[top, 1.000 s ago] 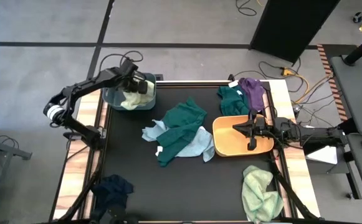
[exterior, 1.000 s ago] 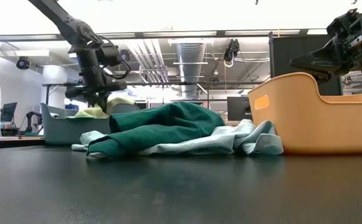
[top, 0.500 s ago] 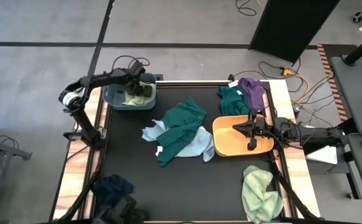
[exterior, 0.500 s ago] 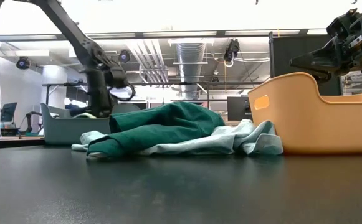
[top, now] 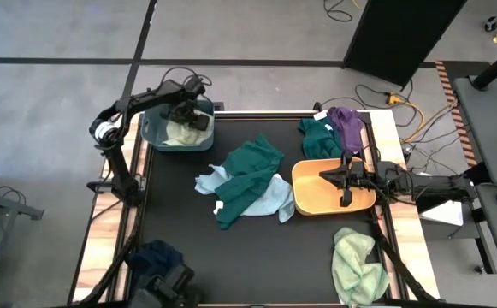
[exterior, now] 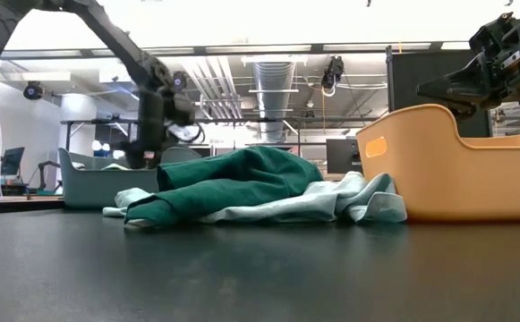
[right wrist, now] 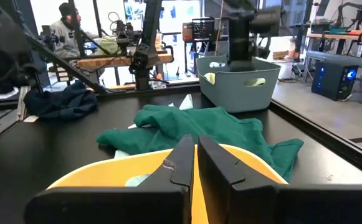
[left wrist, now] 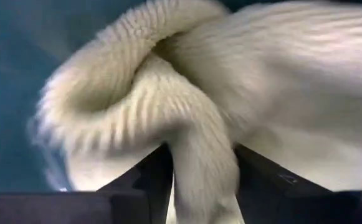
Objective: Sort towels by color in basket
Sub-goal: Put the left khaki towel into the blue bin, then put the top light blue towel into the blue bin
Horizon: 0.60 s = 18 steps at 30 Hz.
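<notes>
My left gripper (top: 190, 115) reaches down into the grey-blue basket (top: 151, 135) at the table's far left and is shut on a pale green towel (top: 180, 133) lying inside it. My right gripper (top: 344, 180) hovers shut above the orange basket (top: 306, 186) right of centre, touching nothing. A dark teal-green towel (top: 250, 175) lies at the table's centre over light blue towels (top: 271, 198). Another dark green towel (top: 319, 134) and a purple one (top: 347, 125) sit at the far right. A second pale green towel (top: 357, 261) lies near right, and a navy towel (top: 156, 257) near left. My left gripper has a thick fold of the pale green towel (left wrist: 200, 140) pinched between its two fingers (left wrist: 148, 182), coming from above and pointing down into the basket. The rest of the towel bunches up on the basket's floor in front of the fingers.
The black mat has open room along its near side and between the two baskets. Cables and a dark cabinet lie beyond the far right corner. In the right wrist view a person sits in the room behind the table.
My left gripper has gone down from above the grey-blue basket into it, carrying the pale green towel, which hung above the rim and now lies inside. The left arm's elbow has swung toward the far edge.
</notes>
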### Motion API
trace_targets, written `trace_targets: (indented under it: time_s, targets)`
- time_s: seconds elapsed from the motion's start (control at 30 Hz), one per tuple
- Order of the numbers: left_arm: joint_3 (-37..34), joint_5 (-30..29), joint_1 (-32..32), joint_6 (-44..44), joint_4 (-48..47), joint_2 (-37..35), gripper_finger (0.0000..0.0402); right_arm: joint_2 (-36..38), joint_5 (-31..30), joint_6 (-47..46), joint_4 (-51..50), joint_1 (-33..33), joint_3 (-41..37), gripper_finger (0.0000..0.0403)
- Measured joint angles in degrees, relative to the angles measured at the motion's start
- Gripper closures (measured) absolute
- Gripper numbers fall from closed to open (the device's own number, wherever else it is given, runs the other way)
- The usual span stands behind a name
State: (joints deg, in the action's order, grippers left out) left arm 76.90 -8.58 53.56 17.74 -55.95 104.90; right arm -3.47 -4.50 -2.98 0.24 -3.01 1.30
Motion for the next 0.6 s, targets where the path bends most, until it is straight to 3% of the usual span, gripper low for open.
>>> trace_targets:
  time_s: [0.33,0.6]
  targets:
    - [6.95,-0.02,-8.04,1.85,-13.3,-11.79,0.0276,0.0,-0.01,0.0,-0.01,0.0,0.02,0.039]
    - [3.38,-0.02,-27.42,7.59,-13.1,-24.66,0.0285,0.01,-0.01,0.0,-0.01,-0.02,0.02,0.039]
